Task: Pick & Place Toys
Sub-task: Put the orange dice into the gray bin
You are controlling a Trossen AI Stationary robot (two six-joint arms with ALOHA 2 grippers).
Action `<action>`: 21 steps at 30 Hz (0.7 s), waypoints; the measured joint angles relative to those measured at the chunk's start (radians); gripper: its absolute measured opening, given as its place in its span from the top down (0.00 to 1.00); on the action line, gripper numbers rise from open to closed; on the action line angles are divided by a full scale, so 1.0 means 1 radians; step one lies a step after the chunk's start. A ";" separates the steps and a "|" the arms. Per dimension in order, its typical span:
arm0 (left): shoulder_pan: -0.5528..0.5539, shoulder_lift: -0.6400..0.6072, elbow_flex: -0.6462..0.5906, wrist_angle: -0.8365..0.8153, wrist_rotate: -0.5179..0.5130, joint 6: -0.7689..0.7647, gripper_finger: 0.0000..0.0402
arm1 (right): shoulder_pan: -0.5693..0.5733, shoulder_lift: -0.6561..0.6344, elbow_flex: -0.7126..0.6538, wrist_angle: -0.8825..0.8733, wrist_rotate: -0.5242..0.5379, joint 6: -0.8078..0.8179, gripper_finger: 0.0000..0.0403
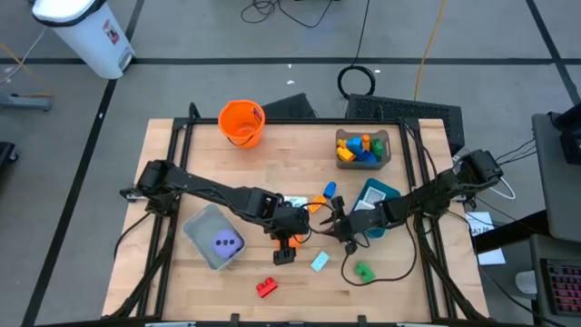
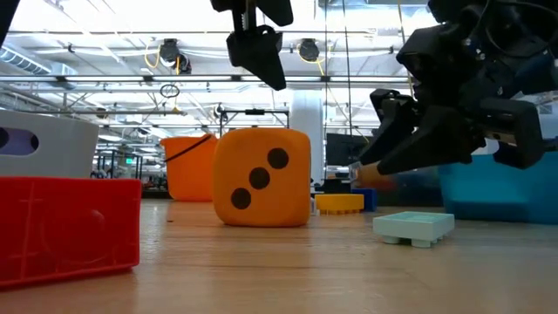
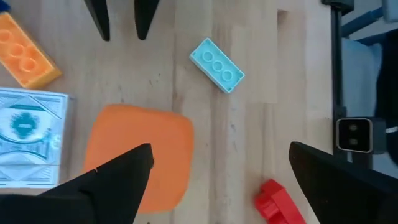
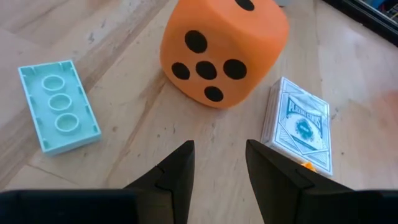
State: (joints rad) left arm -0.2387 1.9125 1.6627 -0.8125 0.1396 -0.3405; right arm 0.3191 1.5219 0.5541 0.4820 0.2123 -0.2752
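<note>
Purple die [image 1: 227, 242] sitting in grey bin [image 1: 201, 227], bright blocks [image 1: 357, 150] in another. Orange die [image 3: 140, 152] under spread left jaws; right jaws part-open, empty, facing it.

light wooden table [image 1: 182, 154] carries: orange plastic bucket [image 1: 241, 122], grey bin [image 1: 214, 235], teal bin [image 1: 377, 195], orange foam die [image 2: 261, 177], pale blue brick [image 1: 320, 262], red block [image 1: 267, 288], green block [image 1: 363, 271].

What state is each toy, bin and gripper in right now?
Orange foam die: on table, not held.
Pale teal plastic brick: flat on table, studs down.
Playing card box: lying beside die.
Purple die: inside grey bin.
Red plastic block: loose on table.
Green block: loose on table.
Left gripper: open above die.
Right gripper: partly open, empty.
</note>
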 joint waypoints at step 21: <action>0.013 0.077 0.001 -0.025 -0.086 0.087 0.01 | -0.016 0.000 -0.001 -0.010 -0.003 0.021 0.66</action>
State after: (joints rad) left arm -0.2256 1.9899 1.6634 -0.8373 0.0536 -0.2530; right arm 0.3034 1.5219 0.5529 0.4721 0.2098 -0.2545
